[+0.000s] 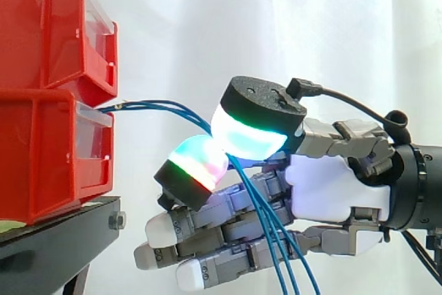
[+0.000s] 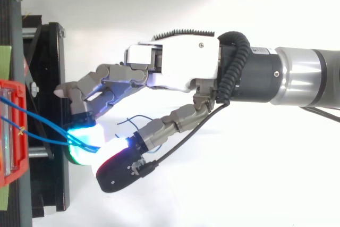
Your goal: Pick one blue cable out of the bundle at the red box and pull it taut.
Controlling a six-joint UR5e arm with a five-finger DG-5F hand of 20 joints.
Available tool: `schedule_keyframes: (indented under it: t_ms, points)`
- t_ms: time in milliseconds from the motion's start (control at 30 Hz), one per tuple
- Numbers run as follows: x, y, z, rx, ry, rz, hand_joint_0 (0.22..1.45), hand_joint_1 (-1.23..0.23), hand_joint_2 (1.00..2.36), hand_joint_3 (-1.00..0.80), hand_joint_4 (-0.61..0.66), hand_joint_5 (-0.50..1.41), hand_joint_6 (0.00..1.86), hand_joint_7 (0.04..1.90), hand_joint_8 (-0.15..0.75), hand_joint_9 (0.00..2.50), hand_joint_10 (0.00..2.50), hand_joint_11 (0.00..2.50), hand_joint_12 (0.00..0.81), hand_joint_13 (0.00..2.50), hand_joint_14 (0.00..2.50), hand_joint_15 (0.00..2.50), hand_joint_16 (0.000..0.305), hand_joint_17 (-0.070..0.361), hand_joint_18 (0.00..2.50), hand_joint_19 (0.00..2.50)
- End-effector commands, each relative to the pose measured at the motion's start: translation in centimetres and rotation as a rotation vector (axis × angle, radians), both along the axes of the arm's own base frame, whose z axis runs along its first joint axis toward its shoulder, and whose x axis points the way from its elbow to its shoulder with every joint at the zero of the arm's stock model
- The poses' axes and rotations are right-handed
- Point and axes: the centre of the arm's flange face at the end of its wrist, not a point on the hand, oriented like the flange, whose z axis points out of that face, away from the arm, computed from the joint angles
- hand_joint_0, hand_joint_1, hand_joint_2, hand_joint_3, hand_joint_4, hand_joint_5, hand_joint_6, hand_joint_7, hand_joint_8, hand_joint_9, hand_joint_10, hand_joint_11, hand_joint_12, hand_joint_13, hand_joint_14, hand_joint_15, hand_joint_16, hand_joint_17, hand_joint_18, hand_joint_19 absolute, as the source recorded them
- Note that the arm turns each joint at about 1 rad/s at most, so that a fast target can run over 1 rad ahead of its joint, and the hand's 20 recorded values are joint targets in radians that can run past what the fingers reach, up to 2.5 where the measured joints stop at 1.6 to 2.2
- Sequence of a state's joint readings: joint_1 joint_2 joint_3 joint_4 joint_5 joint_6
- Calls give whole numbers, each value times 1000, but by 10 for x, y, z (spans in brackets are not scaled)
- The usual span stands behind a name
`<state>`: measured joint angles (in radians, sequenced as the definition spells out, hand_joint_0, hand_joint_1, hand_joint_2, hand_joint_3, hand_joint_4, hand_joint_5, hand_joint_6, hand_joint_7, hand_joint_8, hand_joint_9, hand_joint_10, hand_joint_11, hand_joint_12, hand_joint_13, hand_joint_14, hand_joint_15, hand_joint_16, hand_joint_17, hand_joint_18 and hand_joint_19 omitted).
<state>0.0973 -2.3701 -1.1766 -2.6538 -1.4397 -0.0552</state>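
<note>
**Pinched on blue cables just off the red box; pull lies straight away from it**

Starting from the blue cables (image 1: 155, 104): rooted at the front lip of the lower red box (image 1: 48, 157), running roughly level away from it, then bending down and hanging loose beyond the pinch. Gently curved over that first stretch, so judged not yet taut. Caught between two glowing pads (image 1: 252, 132) near the box's front, thumb above and one fingertip below, with the other fingers straight underneath. Cannot tell how many strands sit inside the pinch; several trail down past the hand (image 1: 331, 184). Long axis of the held stretch pointing from box toward palm, the palm farther from the box than the pinch. Judged next: drawing back directly away from the box's front along that axis, pinch closed. Under the box, a black stand (image 1: 55, 236); stacked on the box, a second red bin (image 1: 41, 25).
</note>
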Motion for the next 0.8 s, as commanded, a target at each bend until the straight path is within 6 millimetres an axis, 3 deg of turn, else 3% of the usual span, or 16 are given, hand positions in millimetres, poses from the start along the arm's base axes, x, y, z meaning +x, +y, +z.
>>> schedule_keyframes:
  t_ms: [0, 167, 567, 767]
  points:
    - [0, 0, 0, 0, 0, 0, 654, -933, 1020, -154, 41, -133, 864, 1150, 249, 615, 5, 188, 359, 249, 0, 0, 55, 124, 326, 105]
    - [0, 1, 0, 0, 0, 0, 734, -1003, 1018, -262, -27, -153, 883, 1097, 227, 549, 4, 167, 355, 199, 0, 0, 55, 123, 293, 60]
    - [0, 0, 1, 1, -5, -2, 813, -993, 1000, -500, -31, -172, 901, 1011, 203, 509, 3, 151, 350, 177, 0, 0, 54, 121, 262, 46]
    - [0, 0, 0, 0, 0, -2, 655, -945, 1000, -500, 58, -160, 877, 1002, 208, 520, 3, 148, 348, 174, 0, 0, 54, 121, 274, 69]
